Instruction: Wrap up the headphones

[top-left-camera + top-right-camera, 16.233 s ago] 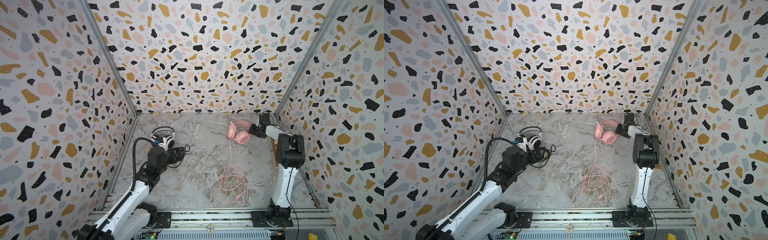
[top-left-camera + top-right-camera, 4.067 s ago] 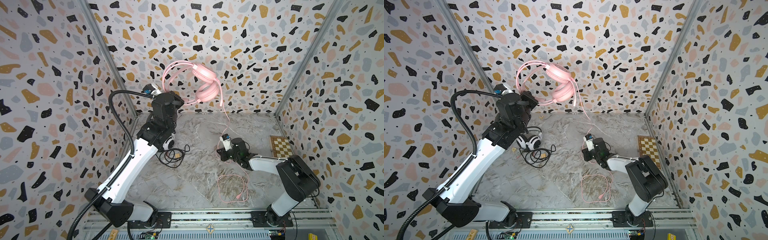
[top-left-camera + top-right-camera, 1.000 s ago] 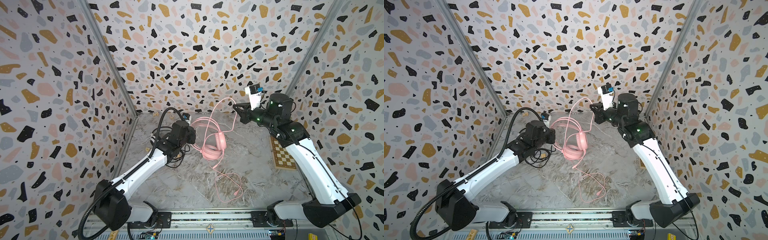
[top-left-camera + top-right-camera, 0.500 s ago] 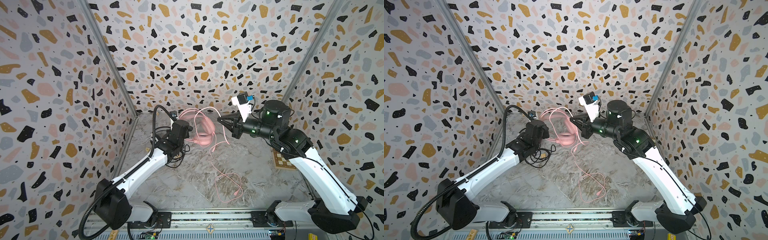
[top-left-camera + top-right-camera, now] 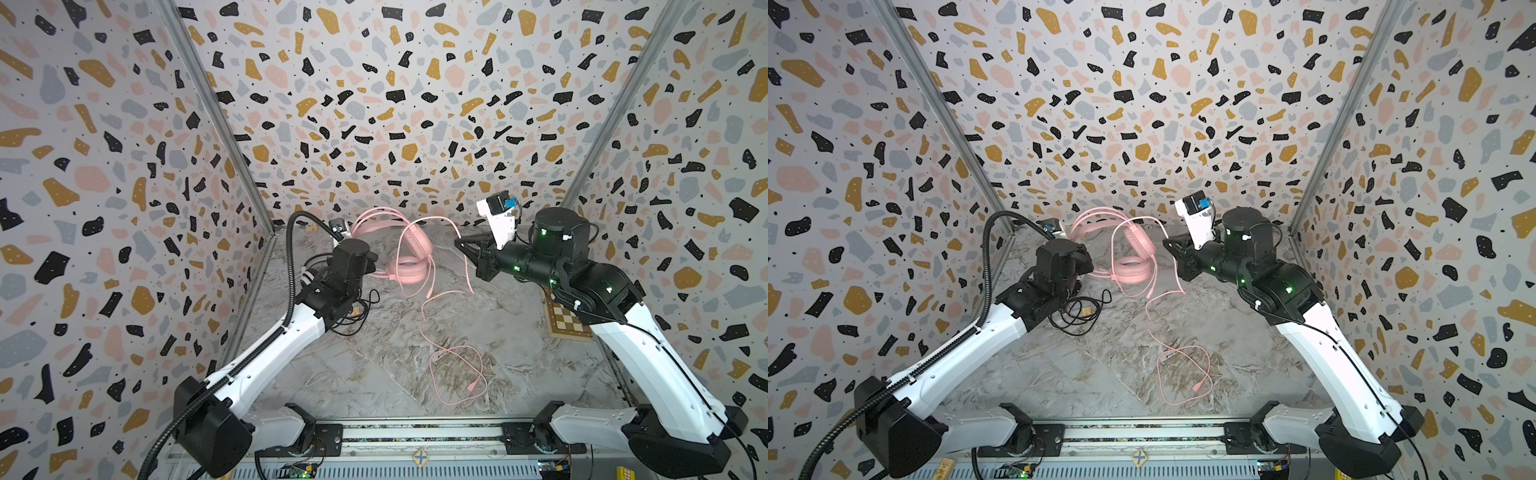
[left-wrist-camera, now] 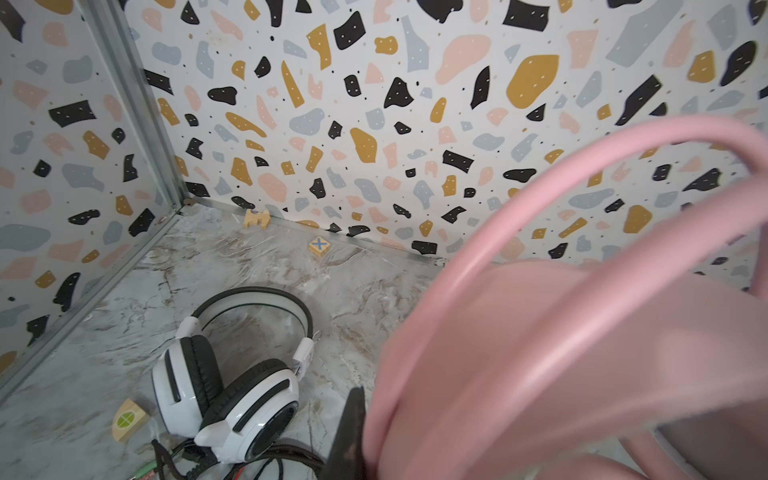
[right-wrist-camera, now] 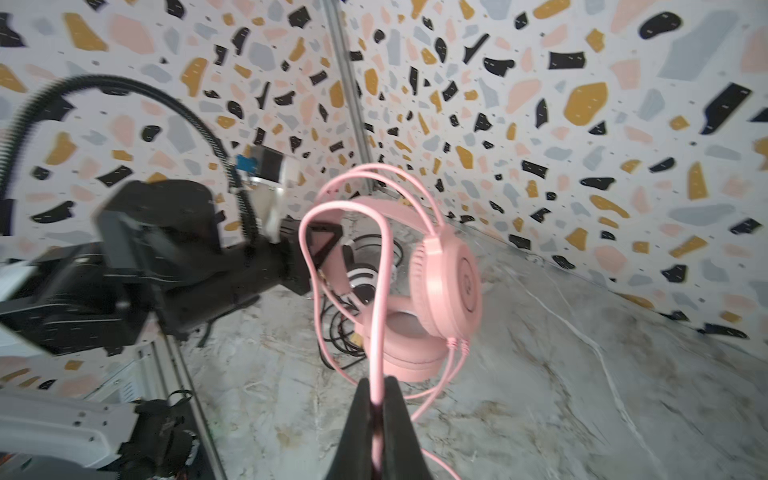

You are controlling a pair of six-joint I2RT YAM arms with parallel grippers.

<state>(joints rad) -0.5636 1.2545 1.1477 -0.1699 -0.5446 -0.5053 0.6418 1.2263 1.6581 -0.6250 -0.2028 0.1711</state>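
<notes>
The pink headphones (image 5: pixel 415 249) (image 5: pixel 1138 245) hang above the table near the back wall. My left gripper (image 5: pixel 376 270) (image 5: pixel 1091 270) (image 6: pixel 365 432) is shut on their headband (image 6: pixel 540 332). A loop of the pink cable (image 7: pixel 376 291) runs over the band to my right gripper (image 5: pixel 459 242) (image 5: pixel 1167 243) (image 7: pixel 376 399), which is shut on it. The rest of the cable (image 5: pixel 457 361) (image 5: pixel 1183 365) trails onto the table. The white headphones (image 6: pixel 224 382) (image 7: pixel 365 278) lie under the left arm with their black cable (image 5: pixel 1079 311) and are mostly hidden in both top views.
A checkerboard (image 5: pixel 567 322) lies by the right wall under the right arm. Small wooden blocks (image 6: pixel 319 246) (image 6: pixel 256 218) sit along the back wall, and another (image 6: pixel 126 419) lies beside the white headset. Patterned walls close in three sides.
The left gripper has raised and turned the pink headset toward the back wall. The right gripper came up and in with the cable, looped it over the band, then drew back right.
</notes>
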